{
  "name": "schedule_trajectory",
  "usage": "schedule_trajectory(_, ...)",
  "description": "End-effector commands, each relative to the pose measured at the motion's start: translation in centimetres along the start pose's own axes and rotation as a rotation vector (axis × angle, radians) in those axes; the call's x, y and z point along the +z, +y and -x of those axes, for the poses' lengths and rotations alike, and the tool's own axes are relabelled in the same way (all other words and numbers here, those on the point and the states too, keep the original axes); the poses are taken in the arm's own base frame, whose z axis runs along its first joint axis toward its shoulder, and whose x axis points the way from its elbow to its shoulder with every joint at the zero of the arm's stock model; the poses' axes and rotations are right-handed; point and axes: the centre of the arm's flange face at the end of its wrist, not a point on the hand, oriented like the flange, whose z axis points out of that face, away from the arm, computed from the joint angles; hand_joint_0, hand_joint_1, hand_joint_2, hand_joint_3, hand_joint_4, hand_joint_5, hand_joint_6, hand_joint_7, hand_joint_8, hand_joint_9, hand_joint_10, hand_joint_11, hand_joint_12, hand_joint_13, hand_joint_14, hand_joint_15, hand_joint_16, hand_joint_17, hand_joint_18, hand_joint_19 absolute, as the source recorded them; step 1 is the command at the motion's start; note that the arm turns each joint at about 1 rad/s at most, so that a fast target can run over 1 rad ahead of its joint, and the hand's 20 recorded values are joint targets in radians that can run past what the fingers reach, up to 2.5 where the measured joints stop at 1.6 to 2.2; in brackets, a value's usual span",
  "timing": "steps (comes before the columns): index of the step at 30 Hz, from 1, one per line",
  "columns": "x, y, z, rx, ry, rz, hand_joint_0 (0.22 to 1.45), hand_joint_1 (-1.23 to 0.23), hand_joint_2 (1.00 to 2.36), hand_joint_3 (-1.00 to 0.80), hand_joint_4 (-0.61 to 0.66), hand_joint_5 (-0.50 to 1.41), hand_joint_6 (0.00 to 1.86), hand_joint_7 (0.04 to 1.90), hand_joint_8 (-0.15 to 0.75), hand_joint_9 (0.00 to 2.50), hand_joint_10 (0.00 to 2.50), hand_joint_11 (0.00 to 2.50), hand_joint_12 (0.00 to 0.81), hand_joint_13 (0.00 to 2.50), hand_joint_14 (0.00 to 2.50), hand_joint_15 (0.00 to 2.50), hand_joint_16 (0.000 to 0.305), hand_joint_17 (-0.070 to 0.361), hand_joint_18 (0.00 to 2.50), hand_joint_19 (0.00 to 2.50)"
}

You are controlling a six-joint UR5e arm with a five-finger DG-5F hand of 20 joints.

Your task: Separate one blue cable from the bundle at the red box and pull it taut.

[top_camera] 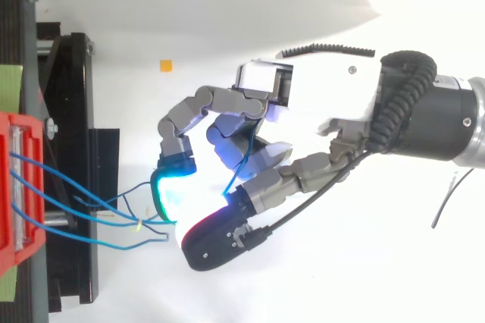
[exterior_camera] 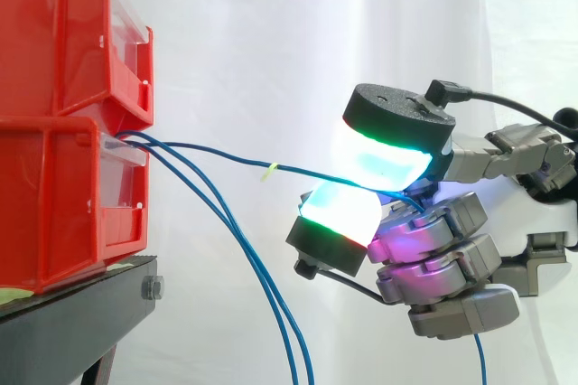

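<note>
1. The cable point(exterior_camera: 217, 155) is thin, light and very soft. It bends under its own weight, so I judge it has no stiffness to push against; it can only be pulled.
2. It leaves the front of the lower red box point(exterior_camera: 54, 204) and runs away from the box to the hand point(exterior_camera: 442, 249), with a slight sag on the way.
3. The hand is closed on the cable: two glowing pads point(exterior_camera: 388, 161) press together with the cable between them, well apart from the box.
4. The cable's jacket looks smooth, so it may slip through the pads. A firm pinch is needed, but not a jerk, because the end inside the box is hidden.
5. A small yellow tie point(exterior_camera: 271, 170) sits on the cable between the box and the hand. A hold beyond the tie, as it is now, seems good to me.
6. The rest of the bundle point(exterior_camera: 253, 263) hangs down from the box in loose curves, below the held cable and apart from it.
7. The box stands on a black stand point(exterior_camera: 81, 308), with a second red bin on top of it.
8. Away from the box there is open room in front of the white curtain point(exterior_camera: 271, 23), so I think a straight pull meets nothing.
</note>
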Motion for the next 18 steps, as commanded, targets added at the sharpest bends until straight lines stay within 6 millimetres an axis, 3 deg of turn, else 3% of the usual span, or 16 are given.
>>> schedule_trajectory(1, 0.02, 0.01, 0.0, 0.0, 0.0, 0.0, 0.8, -0.79, 1.01, -0.28, -0.02, -0.16, 0.97, 1.14, 0.336, 0.79, 2.39, 1.36, 0.418, 0.74, 2.5, 1.37, 0.04, 0.09, 1.29, 1.54)
schedule_trajectory(18, 0.0, 0.0, 0.0, 0.0, 0.0, -0.001, 0.8, -0.8, 1.01, -0.28, -0.02, -0.16, 0.97, 1.14, 0.336, 0.8, 2.39, 1.38, 0.417, 0.74, 2.5, 1.37, 0.041, 0.091, 1.29, 1.51)
